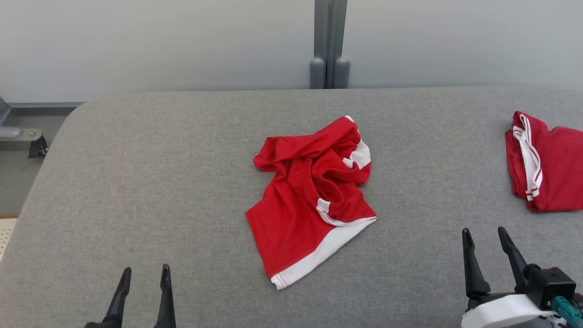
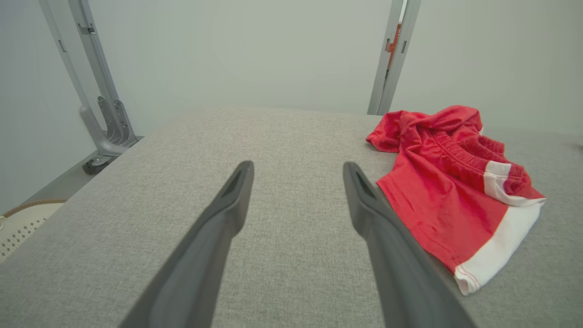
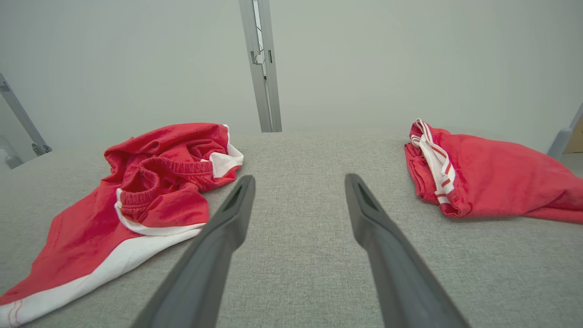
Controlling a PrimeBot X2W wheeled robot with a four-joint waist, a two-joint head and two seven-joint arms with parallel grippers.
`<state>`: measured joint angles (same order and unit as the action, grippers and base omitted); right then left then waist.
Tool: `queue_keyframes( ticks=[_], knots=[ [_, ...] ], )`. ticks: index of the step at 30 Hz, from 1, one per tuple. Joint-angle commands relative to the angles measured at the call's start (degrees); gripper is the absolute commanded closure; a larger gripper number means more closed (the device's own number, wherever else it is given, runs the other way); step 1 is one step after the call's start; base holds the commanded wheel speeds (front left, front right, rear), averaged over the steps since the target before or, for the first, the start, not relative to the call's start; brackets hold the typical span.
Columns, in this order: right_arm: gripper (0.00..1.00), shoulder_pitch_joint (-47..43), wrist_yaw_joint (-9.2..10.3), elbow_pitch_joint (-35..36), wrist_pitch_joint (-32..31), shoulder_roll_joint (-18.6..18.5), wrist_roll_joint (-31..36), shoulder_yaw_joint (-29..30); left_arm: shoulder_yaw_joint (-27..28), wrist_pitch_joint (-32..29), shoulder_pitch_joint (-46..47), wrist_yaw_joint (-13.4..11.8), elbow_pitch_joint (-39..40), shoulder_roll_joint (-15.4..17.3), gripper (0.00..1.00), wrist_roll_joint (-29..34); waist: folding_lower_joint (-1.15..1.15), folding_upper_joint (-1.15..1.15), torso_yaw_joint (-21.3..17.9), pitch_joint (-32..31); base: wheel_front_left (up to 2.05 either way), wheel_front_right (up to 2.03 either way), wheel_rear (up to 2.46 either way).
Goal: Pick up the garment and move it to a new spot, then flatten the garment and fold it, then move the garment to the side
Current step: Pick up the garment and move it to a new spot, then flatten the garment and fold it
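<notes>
The garment [image 1: 314, 196] is a pair of red shorts with white trim, lying crumpled in the middle of the grey padded table [image 1: 182, 159]. In the left wrist view the garment [image 2: 455, 191] lies to the right of the fingers, and in the right wrist view the garment [image 3: 136, 200] lies to their left. My left gripper [image 1: 145, 273] is open at the near left edge, well short of the cloth. My right gripper [image 1: 485, 234] is open at the near right, apart from the cloth, with nothing between its fingers.
A second red garment [image 1: 544, 164] with white stripes lies folded at the table's right edge, also seen as a red bundle [image 3: 483, 182] in the right wrist view. A grey post [image 1: 329, 45] stands behind the table against a pale wall. The floor drops off past the table's left edge.
</notes>
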<state>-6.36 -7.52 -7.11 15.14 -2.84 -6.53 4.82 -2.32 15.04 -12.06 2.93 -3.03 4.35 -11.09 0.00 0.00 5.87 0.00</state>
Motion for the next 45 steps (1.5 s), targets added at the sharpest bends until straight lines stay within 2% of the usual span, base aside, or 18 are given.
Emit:
queue_keyframes(
  ticks=[1,5,9,31,35,39,41,45],
  knots=[
    [0.00,-0.94,0.07,-0.48,-0.01,-0.11,-0.35,0.16,0.39,0.17,-1.00,1.13,0.31,-0.27,0.00,0.55,0.00,0.00,0.91,-1.02,0.00,0.00,0.00],
    [0.00,-1.03,0.07,-1.56,-0.01,-0.10,-0.87,0.42,1.27,0.17,-1.73,3.07,0.15,-0.75,0.00,1.99,0.00,0.00,0.57,-1.34,0.00,0.00,0.00],
    [0.00,-0.70,0.07,-1.97,-0.01,-0.11,-1.41,0.09,1.65,0.18,-1.10,3.98,0.22,-1.01,0.00,2.68,0.00,0.00,-0.07,-1.11,0.00,0.00,0.00],
    [0.00,0.89,0.07,-2.80,-0.01,-0.11,-1.83,-0.79,-0.07,0.18,1.01,4.61,-1.24,-0.79,0.00,3.75,0.00,0.00,-2.52,0.12,0.00,0.00,0.00],
    [0.00,2.01,0.07,-2.55,-0.01,-0.10,-1.56,-1.47,-4.49,0.18,5.22,4.61,-1.64,1.08,0.00,3.71,0.00,0.00,-3.67,1.49,0.00,0.00,0.00],
    [0.00,3.75,0.07,-2.11,-0.01,-0.12,-2.18,-2.24,-11.21,0.18,13.50,4.62,-4.48,3.41,0.00,3.38,0.00,0.00,-5.63,3.61,0.00,0.00,0.00],
    [0.00,4.28,0.07,-2.14,-0.01,-0.11,-2.52,-2.85,-16.42,-0.12,18.63,4.62,-7.66,4.97,0.00,2.98,0.00,0.00,-6.80,4.50,0.00,0.00,0.00],
    [0.00,5.55,0.07,-2.22,-0.01,-0.11,-3.25,-4.19,-29.88,-4.79,31.60,4.61,-13.14,9.18,0.00,1.91,0.00,0.00,-9.40,6.89,0.00,0.00,0.00]
  ],
)
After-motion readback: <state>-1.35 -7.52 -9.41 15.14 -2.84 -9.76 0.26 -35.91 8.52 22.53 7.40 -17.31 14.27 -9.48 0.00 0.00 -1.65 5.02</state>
